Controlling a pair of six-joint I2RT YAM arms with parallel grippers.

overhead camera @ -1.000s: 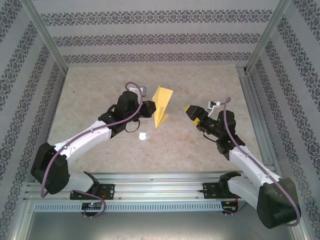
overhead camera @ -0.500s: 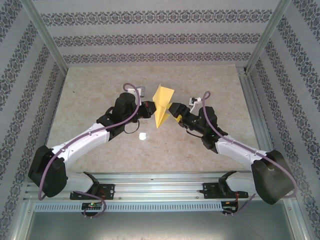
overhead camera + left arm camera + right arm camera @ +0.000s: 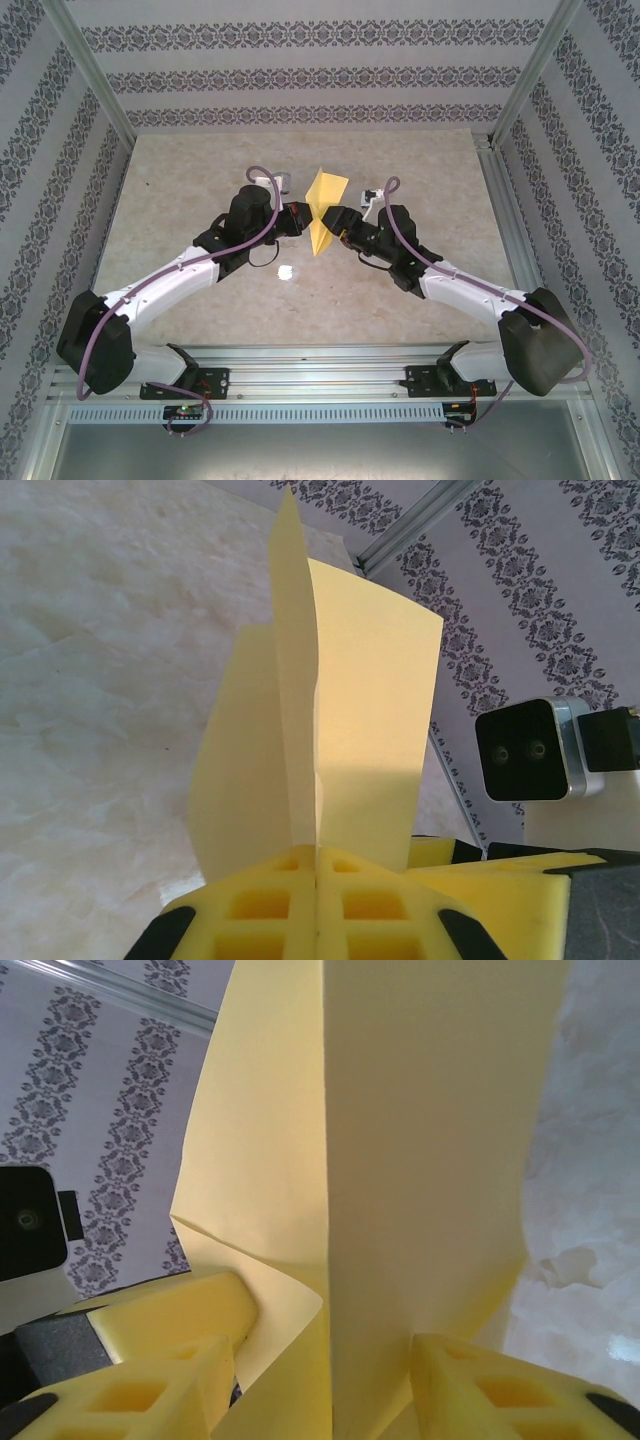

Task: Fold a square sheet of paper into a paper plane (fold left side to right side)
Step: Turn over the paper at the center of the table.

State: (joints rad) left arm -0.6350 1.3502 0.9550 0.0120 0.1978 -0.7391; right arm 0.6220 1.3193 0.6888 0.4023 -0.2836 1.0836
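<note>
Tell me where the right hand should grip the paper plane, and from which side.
Probably the stacked layers beside the central crease of the paper plane, coming in from the right, opposite the left hand that pinches it. Its flaps stand on edge as thin sheets, so the right hand can straddle them.

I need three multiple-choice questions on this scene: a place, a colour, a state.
1. Where is the paper? A. flat by the near rail B. between the two end effectors C. on the back wall
2. Its colour? A. yellow B. white C. blue
3. The left end effector is: A. wide open B. shut on nothing C. shut on the paper
1 B: the right end effector faces the left across it. 2 A: yellow everywhere. 3 C: it pinches the paper.
</note>
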